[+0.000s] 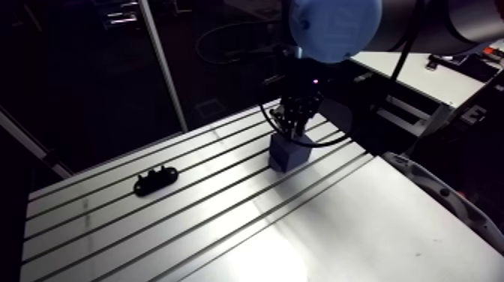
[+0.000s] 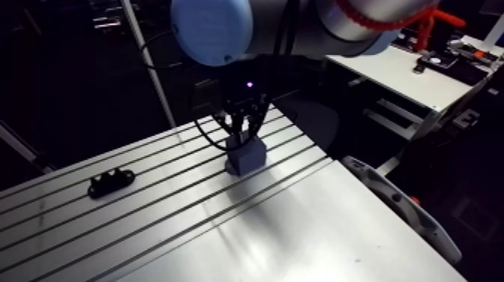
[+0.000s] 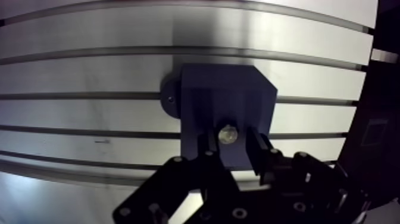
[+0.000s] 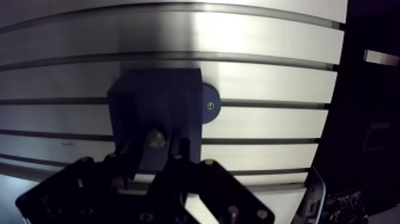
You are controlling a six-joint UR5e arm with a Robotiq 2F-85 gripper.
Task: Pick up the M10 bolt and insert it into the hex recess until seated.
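Steel and rigid, the M10 bolt (image 3: 227,134) will likely feel weighty for its size and will not give under pressure. Its smooth or threaded sides could twist or slide in a loose hold, so I would grip squarely across the shank and leave the entering end free. In the wrist view only its round, shiny upper end shows, standing upright over the dark blue block (image 3: 223,107). The gripper (image 3: 233,142) is closed down to a narrow gap, with a finger close on each side of the bolt, but it does not appear to be clamping it. The block sits on the slotted aluminium table (image 1: 225,225) near its far right corner. A round tab (image 3: 171,98) with a small screw sticks out of one of the block's sides. The hex recess is hidden beneath the bolt and fingers, so I cannot tell whether the bolt has entered it or is seated. A small black part (image 1: 155,180) lies well apart, along the table's far edge, too dark to identify.
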